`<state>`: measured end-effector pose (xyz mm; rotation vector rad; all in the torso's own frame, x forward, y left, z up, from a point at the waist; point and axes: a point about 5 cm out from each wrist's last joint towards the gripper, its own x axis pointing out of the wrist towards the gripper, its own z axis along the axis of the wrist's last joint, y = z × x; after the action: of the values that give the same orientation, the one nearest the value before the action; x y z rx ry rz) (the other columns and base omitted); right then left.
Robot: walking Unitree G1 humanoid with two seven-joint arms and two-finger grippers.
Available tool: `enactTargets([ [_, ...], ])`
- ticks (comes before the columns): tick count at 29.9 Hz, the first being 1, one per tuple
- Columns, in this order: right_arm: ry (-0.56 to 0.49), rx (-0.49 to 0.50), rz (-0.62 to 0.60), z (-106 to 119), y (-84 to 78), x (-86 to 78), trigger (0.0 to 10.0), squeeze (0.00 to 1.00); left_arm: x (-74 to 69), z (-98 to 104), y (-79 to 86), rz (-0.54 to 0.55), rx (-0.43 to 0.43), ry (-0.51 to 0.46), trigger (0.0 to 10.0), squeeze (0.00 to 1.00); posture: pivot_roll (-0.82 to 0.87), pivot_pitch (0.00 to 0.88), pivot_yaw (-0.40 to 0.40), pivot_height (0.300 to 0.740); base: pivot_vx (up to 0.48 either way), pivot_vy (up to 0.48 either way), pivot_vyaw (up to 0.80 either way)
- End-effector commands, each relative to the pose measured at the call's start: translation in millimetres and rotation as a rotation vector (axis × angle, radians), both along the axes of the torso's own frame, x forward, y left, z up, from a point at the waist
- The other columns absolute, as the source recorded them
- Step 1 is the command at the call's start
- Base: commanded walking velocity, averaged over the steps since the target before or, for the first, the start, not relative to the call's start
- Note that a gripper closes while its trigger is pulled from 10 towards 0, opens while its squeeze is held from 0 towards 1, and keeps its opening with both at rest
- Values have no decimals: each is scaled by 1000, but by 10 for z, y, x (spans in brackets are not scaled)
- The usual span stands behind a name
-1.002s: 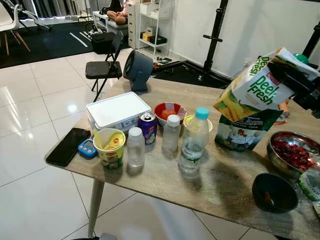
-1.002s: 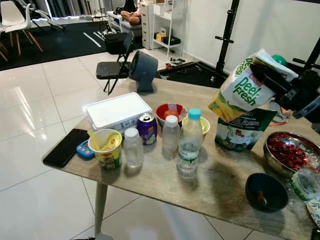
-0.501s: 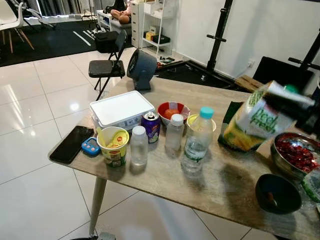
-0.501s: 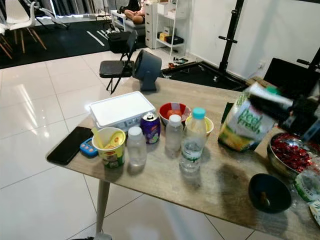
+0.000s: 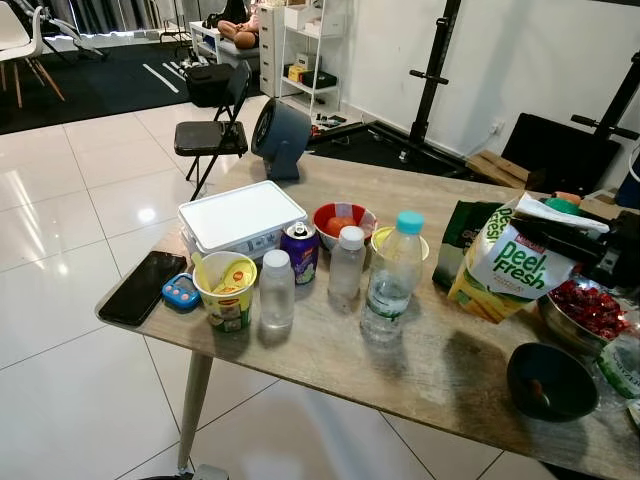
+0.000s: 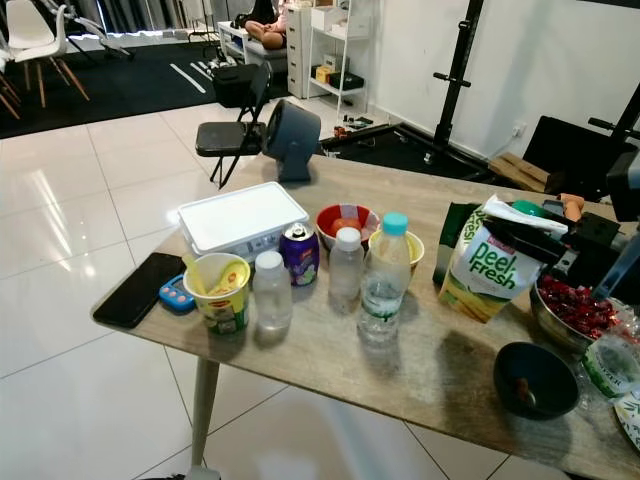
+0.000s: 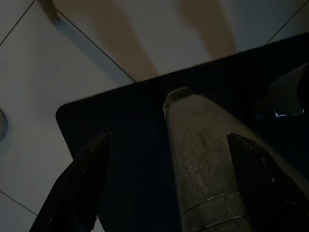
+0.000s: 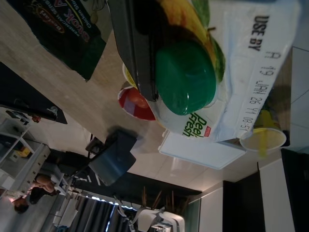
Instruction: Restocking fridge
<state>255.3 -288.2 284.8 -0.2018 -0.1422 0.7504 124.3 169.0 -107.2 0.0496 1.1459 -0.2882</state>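
White-tiled floor [image 5: 70,200] surrounds a long wood-grain worktop [image 5: 330,355] crowded with groceries. Largest on it is a flat white lidded plastic box [image 5: 241,219]; then a dark green standing pouch [image 6: 456,242], a steel bowl of red berries [image 5: 588,310], a clear water bottle with a blue cap [image 5: 394,278], and a purple drink can [image 5: 299,252]. At the worktop's right end the right tool [image 6: 540,240] is clenched on the top seam of a white and yellow Peel Fresh juice pouch with a green screw cap [image 6: 487,268], whose base appears to hang above the worktop just in front of the green pouch. The pouch is probably soft, heavy with liquid and liable to sag; the stiff seam near the cap seems the surest hold. The left tool [image 7: 169,159] hangs spread open above the floor.
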Motion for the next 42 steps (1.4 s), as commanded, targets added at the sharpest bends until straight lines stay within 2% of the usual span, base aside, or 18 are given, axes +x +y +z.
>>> enactTargets([
  [1, 3, -25, 22, 10, 44, -17, 0, 0, -236, -76, -48, -15, 4, 100, 10000, 0, -49, 0, -21, 740, -311, 0, 0],
  [8, 12, -30, 36, -2, 75, -19, 0, 0, -234, -79, -88, -29, 3, 100, 10000, 0, -50, 0, -19, 740, -340, 0, 0],
  [15, 14, -33, 41, -6, 91, -20, 0, 0, -215, -70, -27, -29, 12, 99, 10000, 0, -50, 0, -19, 740, -369, 0, 0],
  [17, 16, -34, 44, -14, 98, -21, 0, 0, -218, -68, 13, -27, 17, 100, 10000, 0, -50, 0, -19, 740, -368, 0, 0],
  [18, 18, -32, 53, -28, 114, -25, 0, 0, -242, -65, 88, -26, 25, 103, 10000, 0, -50, 0, -19, 740, -368, 0, 0],
  [21, 20, -30, 60, -37, 124, -27, 0, 0, -261, -65, 127, -24, 28, 105, 10000, 0, -51, 0, -18, 740, -368, 0, 0],
  [30, 36, -26, 73, -67, 146, -28, 0, 0, -281, -67, 149, -9, 34, 104, 10000, 0, -51, 0, -18, 740, -119, 0, 0],
  [35, 150, -75, 34, -295, 70, -14, 0, 0, -328, -89, 53, -15, 26, 112, 10000, 0, -53, 0, -18, 740, 0, 0, 0],
  [37, 160, -81, 32, -318, 63, -18, 0, 0, -329, -90, 48, -15, 26, 112, 10000, 0, -53, 0, -18, 740, 0, 0, 0],
  [38, 230, -129, 40, -480, 39, -49, 0, 0, -331, -92, 30, -16, 23, 112, 10000, 0, -53, 0, -18, 740, 0, 0, 0],
  [39, 230, -129, 40, -480, 39, -49, 0, 0, -331, -92, 30, -16, 23, 112, 10000, 0, -53, 0, -18, 740, 0, 0, 0],
  [42, 326, -155, 44, -723, 15, -74, 0, 0, -328, -93, 7, -18, 20, 112, 10000, 0, -53, 0, -18, 740, 0, 0, 0],
])
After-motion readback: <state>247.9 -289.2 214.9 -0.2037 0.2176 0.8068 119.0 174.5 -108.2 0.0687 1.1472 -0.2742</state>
